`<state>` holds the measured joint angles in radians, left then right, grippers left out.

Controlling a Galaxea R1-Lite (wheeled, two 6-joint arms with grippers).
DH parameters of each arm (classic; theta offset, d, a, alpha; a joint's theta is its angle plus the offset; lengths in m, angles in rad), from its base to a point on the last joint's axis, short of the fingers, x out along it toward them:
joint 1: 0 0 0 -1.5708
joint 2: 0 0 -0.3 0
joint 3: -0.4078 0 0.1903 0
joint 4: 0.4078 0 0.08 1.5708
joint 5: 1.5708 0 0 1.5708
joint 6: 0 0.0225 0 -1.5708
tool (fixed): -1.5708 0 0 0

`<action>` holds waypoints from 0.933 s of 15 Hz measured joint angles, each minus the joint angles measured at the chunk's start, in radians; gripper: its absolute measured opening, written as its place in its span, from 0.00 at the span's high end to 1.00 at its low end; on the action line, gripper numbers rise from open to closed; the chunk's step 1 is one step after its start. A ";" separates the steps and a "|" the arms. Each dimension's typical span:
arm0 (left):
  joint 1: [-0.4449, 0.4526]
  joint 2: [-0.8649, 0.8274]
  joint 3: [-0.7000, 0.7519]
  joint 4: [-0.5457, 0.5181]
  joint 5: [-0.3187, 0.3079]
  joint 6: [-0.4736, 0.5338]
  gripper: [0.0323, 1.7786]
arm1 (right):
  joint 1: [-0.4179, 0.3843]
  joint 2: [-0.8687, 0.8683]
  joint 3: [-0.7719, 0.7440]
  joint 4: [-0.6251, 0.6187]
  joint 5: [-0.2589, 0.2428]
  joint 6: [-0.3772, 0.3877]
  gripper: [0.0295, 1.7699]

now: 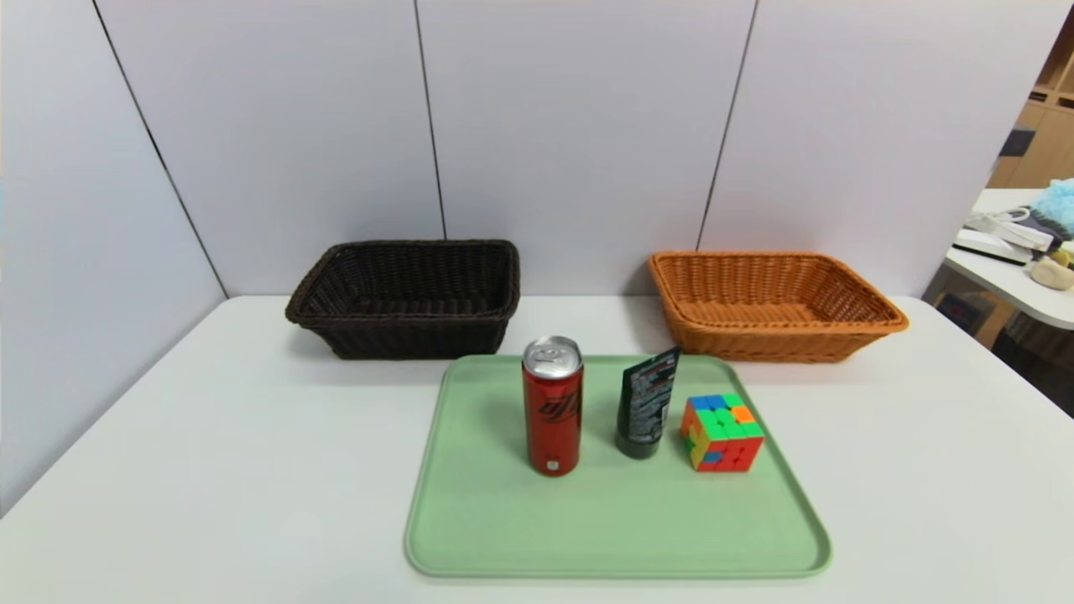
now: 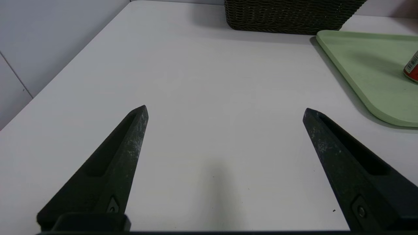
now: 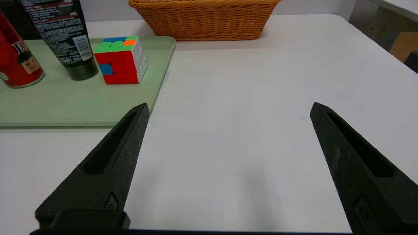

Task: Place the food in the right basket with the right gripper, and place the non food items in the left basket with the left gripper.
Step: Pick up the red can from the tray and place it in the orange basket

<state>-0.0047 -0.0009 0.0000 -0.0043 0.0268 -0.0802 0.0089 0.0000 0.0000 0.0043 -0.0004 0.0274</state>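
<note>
With both the left gripper and right gripper spread wide and empty, the red can stood beyond and inward of the right one, close beside the black tube, which a careless reach might topple.

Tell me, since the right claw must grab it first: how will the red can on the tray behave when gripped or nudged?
The red can stands tall and slim on the green tray, so a nudge may well tip it. Once down, its round body would probably roll. Its smooth wall may slip.
</note>
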 joint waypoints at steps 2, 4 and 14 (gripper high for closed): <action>0.000 0.000 0.000 0.000 0.000 0.000 0.05 | 0.000 0.000 0.000 0.000 0.000 0.000 0.04; 0.000 0.000 0.000 0.000 0.000 -0.001 0.05 | 0.000 0.000 0.000 0.000 0.000 0.000 0.04; 0.000 0.017 -0.142 0.047 -0.071 0.029 0.05 | -0.002 0.034 -0.161 0.046 0.040 -0.020 0.04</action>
<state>-0.0047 0.0164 -0.1419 0.0428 -0.0447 -0.0509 0.0072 0.0336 -0.1611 0.0500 0.0398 0.0070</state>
